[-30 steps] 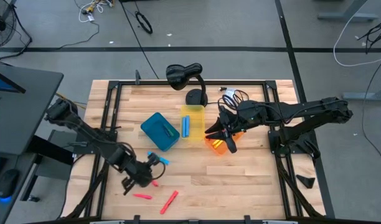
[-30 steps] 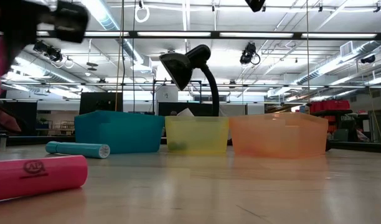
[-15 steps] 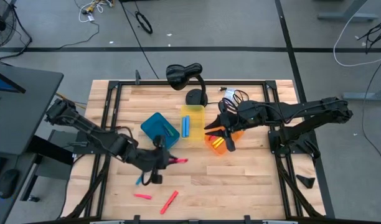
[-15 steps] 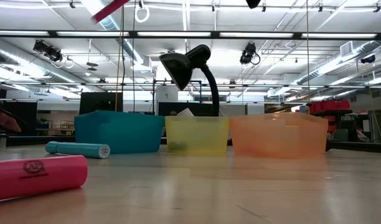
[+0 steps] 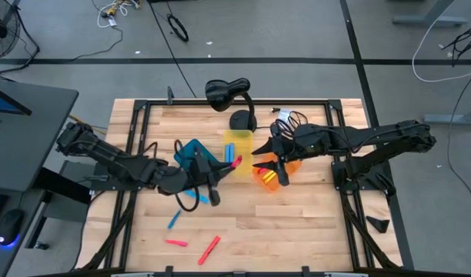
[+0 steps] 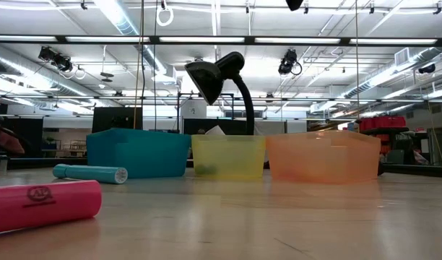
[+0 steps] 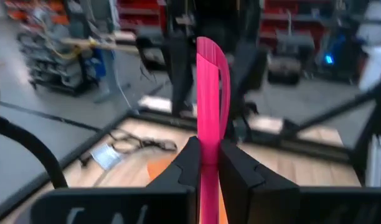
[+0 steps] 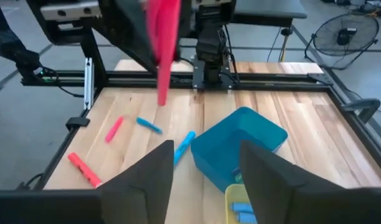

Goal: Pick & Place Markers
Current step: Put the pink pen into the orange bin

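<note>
the only marking is a small round logo on the pink marker lying on the table, well apart from either pincer; its letters cannot be read.

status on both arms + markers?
Left tool shut on pink marker, up over the bins. Right tool open, empty, over orange bin. Four markers left on table. Path clear.

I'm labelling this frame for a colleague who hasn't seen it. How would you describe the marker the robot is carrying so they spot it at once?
Start at the three bins in the middle of the wooden table: blue bin, yellow bin, orange bin. The left gripper reaches in between the blue and yellow ones, shut on a pink marker. It is the only marker off the table; the others lie loose on the wood.
</note>
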{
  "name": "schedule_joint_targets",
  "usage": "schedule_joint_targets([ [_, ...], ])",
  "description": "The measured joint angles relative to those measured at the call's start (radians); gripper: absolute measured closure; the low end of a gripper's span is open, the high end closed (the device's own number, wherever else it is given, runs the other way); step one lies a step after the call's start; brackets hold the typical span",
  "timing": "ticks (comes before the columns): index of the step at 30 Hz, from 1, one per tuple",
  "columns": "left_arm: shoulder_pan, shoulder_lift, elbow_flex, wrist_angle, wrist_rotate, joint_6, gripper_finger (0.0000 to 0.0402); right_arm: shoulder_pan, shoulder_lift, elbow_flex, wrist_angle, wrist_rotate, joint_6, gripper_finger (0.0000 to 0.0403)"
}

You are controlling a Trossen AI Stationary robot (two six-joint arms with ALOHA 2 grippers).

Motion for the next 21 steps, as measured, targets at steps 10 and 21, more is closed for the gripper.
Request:
schedule_joint_targets([
  [10, 0.041, 0.000, 0.000, 0.205, -0.019, 0.064, 0.0366, 0.000, 0.000, 0.000, 0.154, -0.004, -0.006, 0.0217],
  [21, 0.124, 0.064, 0.001, 0.422, 0.102, 0.122, 0.0366, 0.000, 0.000, 0.000, 0.230, -0.004, 0.038, 0.0218],
])
